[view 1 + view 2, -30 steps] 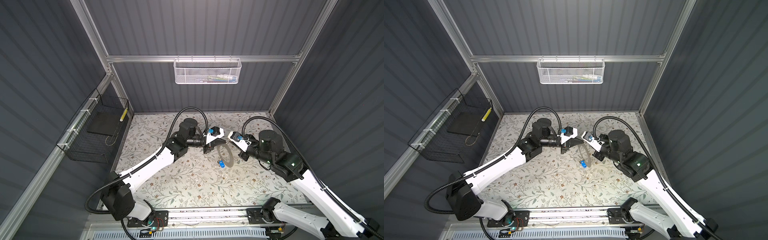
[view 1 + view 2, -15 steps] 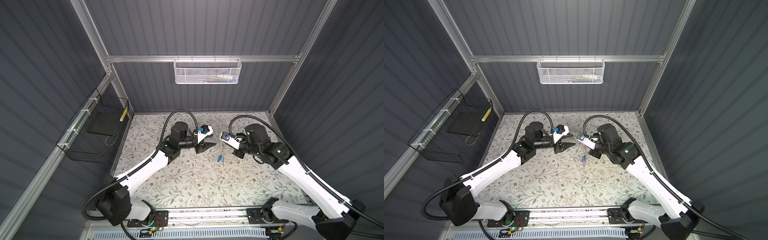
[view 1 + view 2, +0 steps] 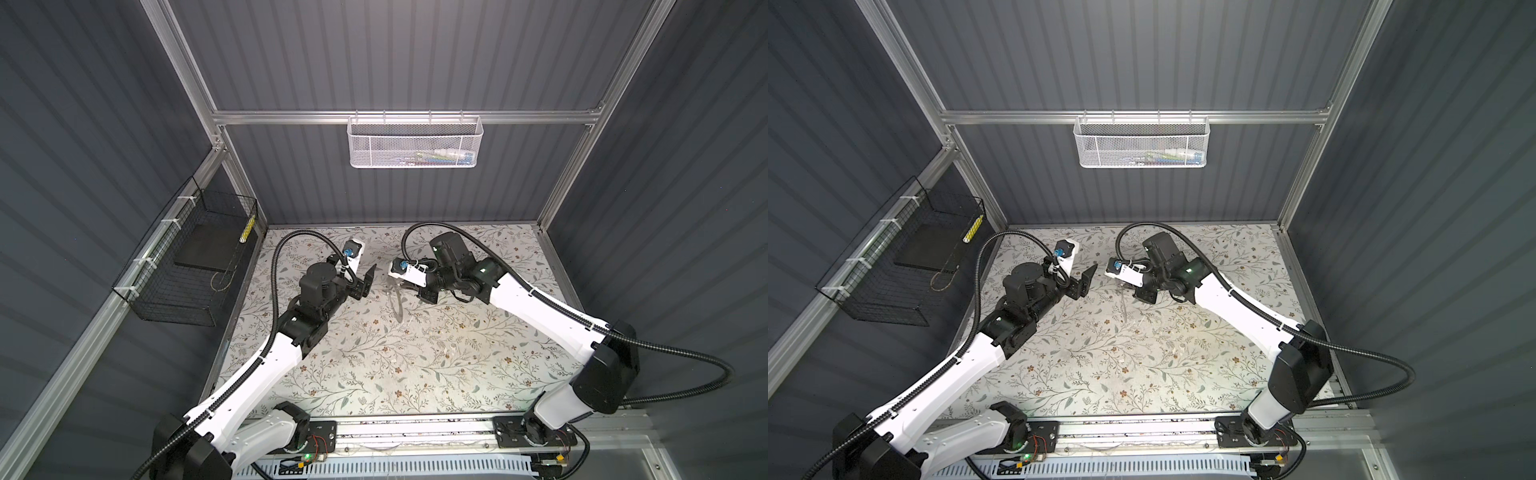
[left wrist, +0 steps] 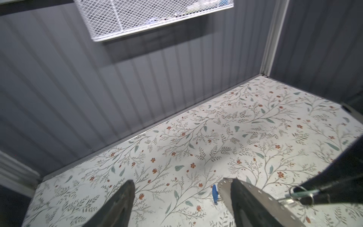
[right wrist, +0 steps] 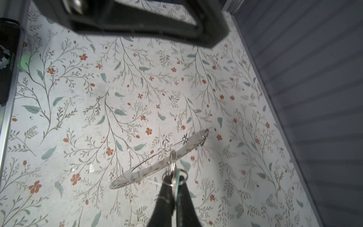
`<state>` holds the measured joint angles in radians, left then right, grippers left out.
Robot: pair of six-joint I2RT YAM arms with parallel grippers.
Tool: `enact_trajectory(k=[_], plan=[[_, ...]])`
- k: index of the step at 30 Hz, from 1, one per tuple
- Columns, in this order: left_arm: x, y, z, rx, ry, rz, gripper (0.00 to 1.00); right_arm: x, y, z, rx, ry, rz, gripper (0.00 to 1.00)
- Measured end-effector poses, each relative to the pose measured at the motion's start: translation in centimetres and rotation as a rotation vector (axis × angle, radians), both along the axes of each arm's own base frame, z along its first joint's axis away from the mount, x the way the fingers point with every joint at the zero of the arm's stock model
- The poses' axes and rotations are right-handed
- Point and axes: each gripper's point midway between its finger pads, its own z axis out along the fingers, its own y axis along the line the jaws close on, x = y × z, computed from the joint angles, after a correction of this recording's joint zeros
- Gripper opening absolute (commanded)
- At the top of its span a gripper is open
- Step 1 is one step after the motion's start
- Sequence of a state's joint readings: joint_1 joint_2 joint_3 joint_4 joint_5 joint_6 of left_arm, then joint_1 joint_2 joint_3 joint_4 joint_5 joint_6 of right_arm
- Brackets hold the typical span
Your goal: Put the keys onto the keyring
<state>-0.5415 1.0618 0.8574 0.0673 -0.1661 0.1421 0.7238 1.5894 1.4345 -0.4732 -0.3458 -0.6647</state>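
The keyring, a wide flat grey metal ring with small holes, hangs edge-on above the floral table; it is a thin sliver in both top views. My right gripper is shut on a clear, greenish key head threaded with small wire rings, and the keyring hangs from these. A blue-headed key dangles at the keyring's far end. My left gripper is open and holds nothing; it sits just left of the keyring, whose plate shows behind one finger.
A white mesh basket hangs on the back wall. A black wire basket is fixed to the left wall. The floral table ends at a metal rail in front, with grey ribbed walls on the other sides.
My left gripper has opened, let go and pulled back to the left. The right arm has carried the hanging keyring and blue key leftward, toward the back.
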Motion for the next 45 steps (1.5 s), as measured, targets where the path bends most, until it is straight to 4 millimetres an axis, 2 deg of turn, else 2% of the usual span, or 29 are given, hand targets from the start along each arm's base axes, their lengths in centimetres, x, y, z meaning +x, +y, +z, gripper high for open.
enact_trajectory(k=[3,6,8,13,17,26,34,37,41,45], plan=[[0.3,0.7,-1.0,0.009,0.034,0.049,0.79,-0.3,0.6,0.0,0.016,0.001,0.032,0.00],[0.7,0.8,-2.4,0.020,0.078,0.071,0.79,0.3,0.3,-1.2,0.012,0.034,0.029,0.00],[1.0,0.7,-3.6,0.032,0.113,0.074,0.79,0.6,-0.4,-3.0,-0.006,0.071,0.014,0.00],[1.2,0.3,-5.9,0.053,0.186,0.069,0.79,0.1,-3.4,-10.0,-0.097,0.222,-0.048,0.00],[1.2,-0.2,-6.6,0.051,0.212,0.052,0.79,-0.4,-5.8,-13.1,-0.153,0.288,-0.098,0.00],[1.9,-2.1,-7.8,0.037,0.266,-0.013,0.78,0.4,-11.1,-15.3,-0.295,0.291,-0.214,0.00],[2.2,-3.4,-9.2,0.044,0.317,-0.066,0.78,0.0,-14.9,-19.3,-0.491,0.360,-0.270,0.03],[2.3,-3.8,-9.5,0.048,0.327,-0.083,0.78,-0.1,-15.8,-20.2,-0.532,0.379,-0.284,0.03],[2.3,-4.2,-9.9,0.054,0.341,-0.102,0.78,0.4,-16.3,-20.2,-0.563,0.372,-0.303,0.05],[2.3,-4.4,-10.2,0.060,0.347,-0.113,0.78,1.0,-16.8,-20.3,-0.591,0.362,-0.323,0.14]])
